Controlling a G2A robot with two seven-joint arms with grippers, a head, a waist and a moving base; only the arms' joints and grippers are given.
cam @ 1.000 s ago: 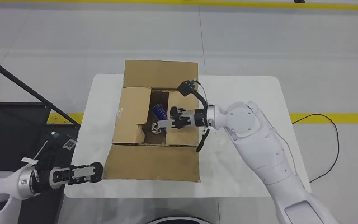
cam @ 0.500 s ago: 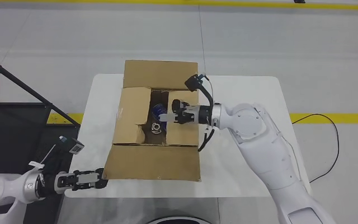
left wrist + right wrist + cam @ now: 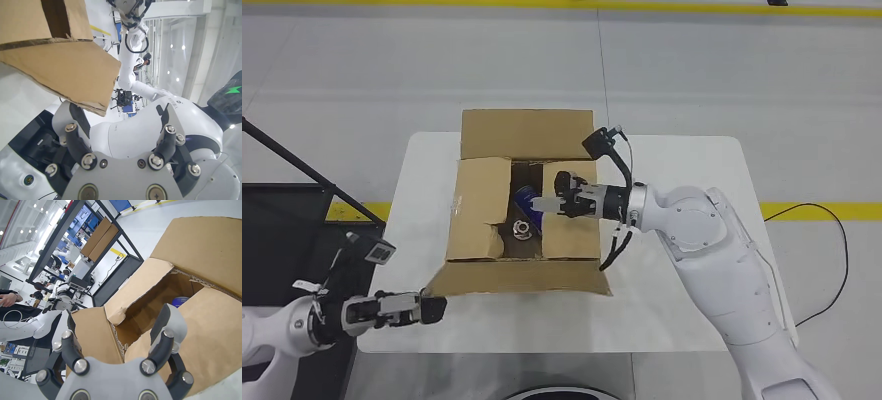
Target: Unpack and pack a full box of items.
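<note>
- Cardboard box (image 3: 527, 132) is sitting at the middle of the table (image 3: 672, 170) with its far and near flaps open and its side flaps folded in; a blue item (image 3: 525, 194) is lying inside.
- Right gripper (image 3: 542, 205) is hovering over the box opening, jaws spread wide and gripping nothing.
- Left gripper (image 3: 438, 307) is hanging at the table's near edge, just beside a corner of the near flap (image 3: 522, 278); jaws are gaping wide, holding nothing.
</note>
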